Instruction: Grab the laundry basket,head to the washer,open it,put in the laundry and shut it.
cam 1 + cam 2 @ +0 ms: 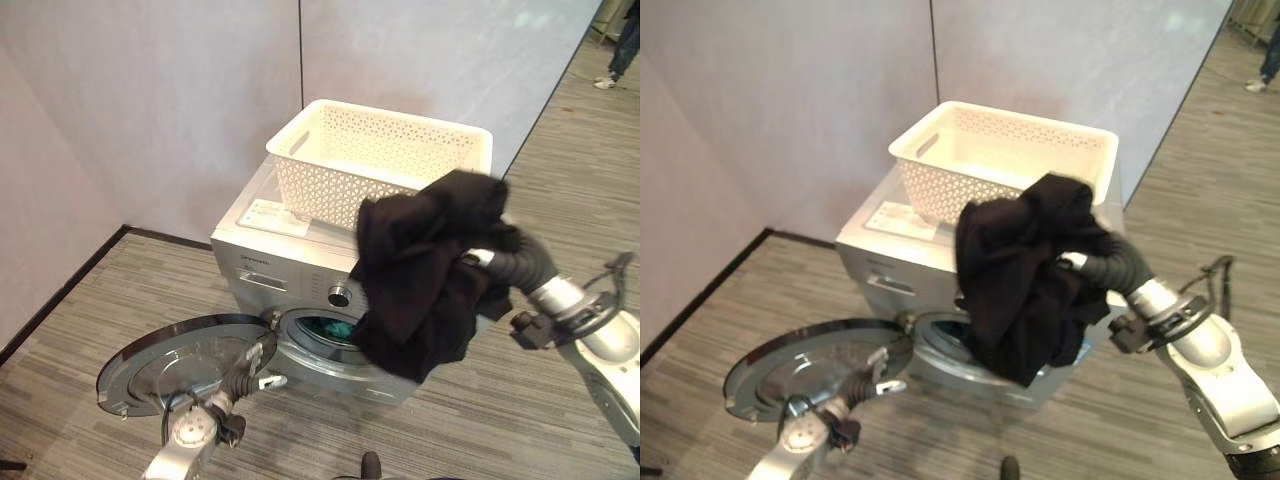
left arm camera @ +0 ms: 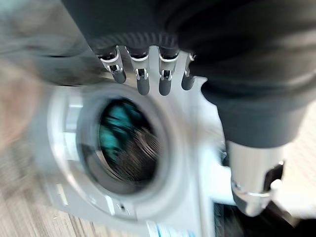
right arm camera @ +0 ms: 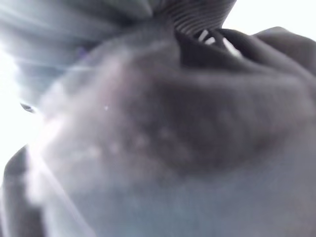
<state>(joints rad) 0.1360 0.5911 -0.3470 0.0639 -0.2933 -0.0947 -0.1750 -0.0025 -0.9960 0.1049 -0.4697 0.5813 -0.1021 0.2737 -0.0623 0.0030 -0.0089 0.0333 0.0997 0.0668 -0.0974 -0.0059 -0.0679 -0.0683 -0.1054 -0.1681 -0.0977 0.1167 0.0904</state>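
A silver front-loading washer (image 1: 285, 262) stands against the grey wall, its round door (image 1: 170, 365) swung wide open to the left. A white perforated laundry basket (image 1: 330, 190) sits on top of it. My right hand (image 1: 478, 258) is shut on a black garment (image 1: 420, 285), which hangs bunched in front of the washer's right side, just beside the drum opening (image 1: 325, 335). Teal cloth (image 2: 116, 128) lies inside the drum. My left hand (image 1: 250, 372) is low by the door's inner edge, its fingers (image 2: 143, 81) straight and holding nothing.
Grey partition walls (image 1: 150, 100) close off the back and left, with a black skirting along the floor. A person's legs and shoe (image 1: 612, 70) show at the far right. Striped grey floor (image 1: 520, 420) lies in front of and to the right of the washer.
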